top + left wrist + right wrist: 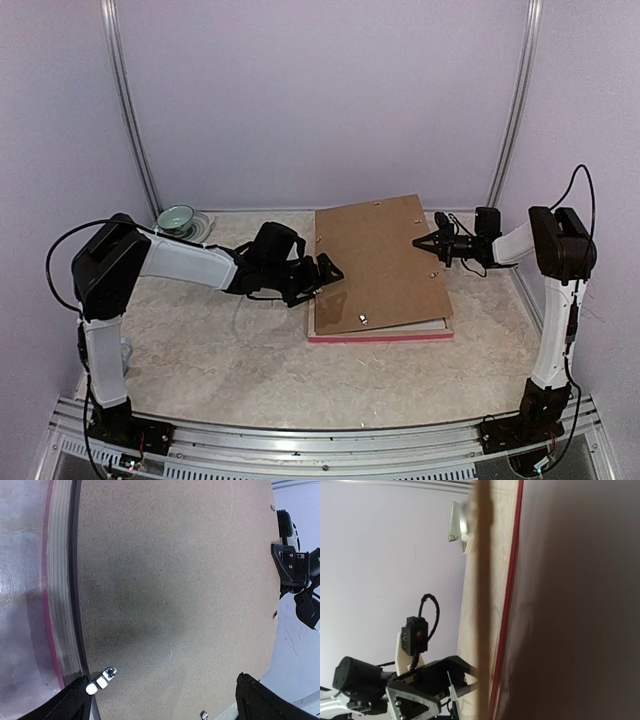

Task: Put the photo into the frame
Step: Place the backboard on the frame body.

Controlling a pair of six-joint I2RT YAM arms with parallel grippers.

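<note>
The plain brown backing board (380, 262) lies tilted over the frame (380, 336), whose pink edge shows along its near side. The photo is hidden. My left gripper (326, 272) is at the board's left edge. In the left wrist view it (167, 705) is open, its fingers (75, 702) spread wide over the board (175, 590), next to the frame's pale wood rail (62, 605). My right gripper (428, 243) is shut on the board's right edge. The right wrist view shows that edge (482, 605) end-on and the frame's pink line (512, 605).
A greenish glass bowl (177, 217) stands at the back left of the table; it also shows in the right wrist view (456, 522). Small metal clips (102, 677) stick out along the board's edges. Walls close in the table on three sides.
</note>
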